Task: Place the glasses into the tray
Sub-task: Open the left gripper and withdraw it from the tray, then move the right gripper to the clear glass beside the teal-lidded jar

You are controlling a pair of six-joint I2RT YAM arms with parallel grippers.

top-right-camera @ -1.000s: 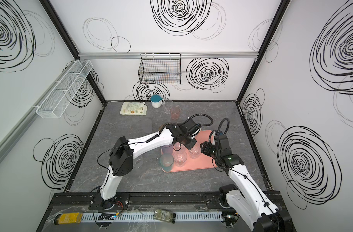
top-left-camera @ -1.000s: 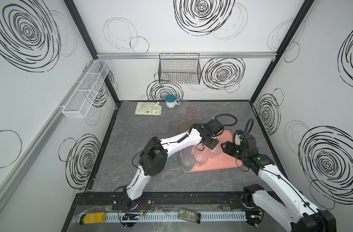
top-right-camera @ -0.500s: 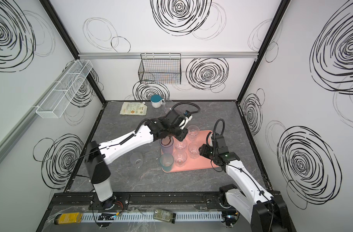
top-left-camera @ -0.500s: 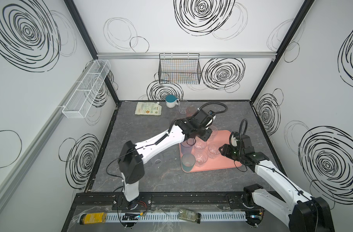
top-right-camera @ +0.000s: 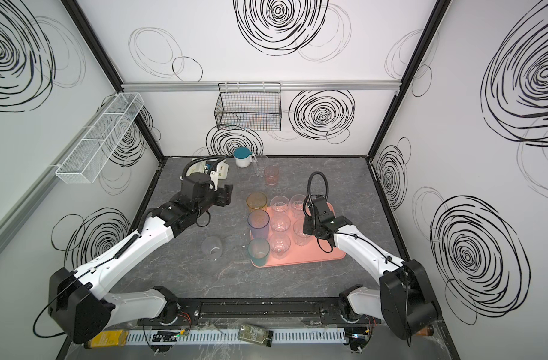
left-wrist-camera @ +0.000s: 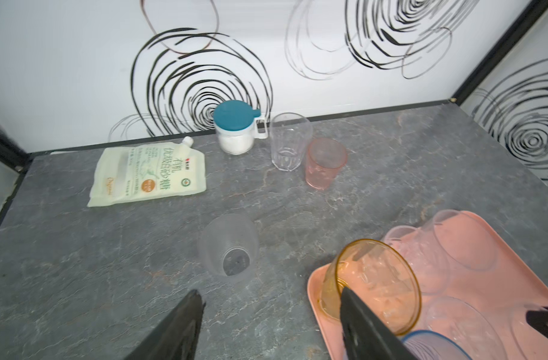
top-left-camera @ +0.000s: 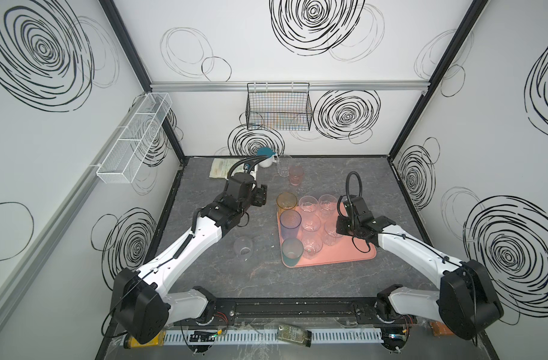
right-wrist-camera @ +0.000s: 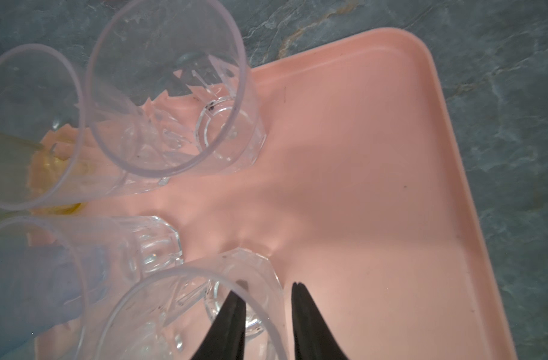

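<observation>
Right wrist view: the right gripper (right-wrist-camera: pixel 264 288) straddles the wall of a clear faceted tumbler (right-wrist-camera: pixel 179 299) standing in the salmon tray (right-wrist-camera: pixel 375 156); whether it pinches cannot be told. An amber glass (top-left-camera: pixel 286 201), a blue glass (top-left-camera: pixel 290 219) and a teal glass (top-left-camera: pixel 292 248) line the tray's edge. The left gripper (left-wrist-camera: pixel 269 290) gapes, empty; a frosted glass (left-wrist-camera: pixel 229 249) stands on the table (left-wrist-camera: pixel 79 265)

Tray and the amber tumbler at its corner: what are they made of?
Tray: likely moulded plastic; matte salmon, rounded low rim, soft highlights. Amber tumbler: see-through, tinted, with a glossy thin wall; plastic or glass, can't tell by look.
</observation>
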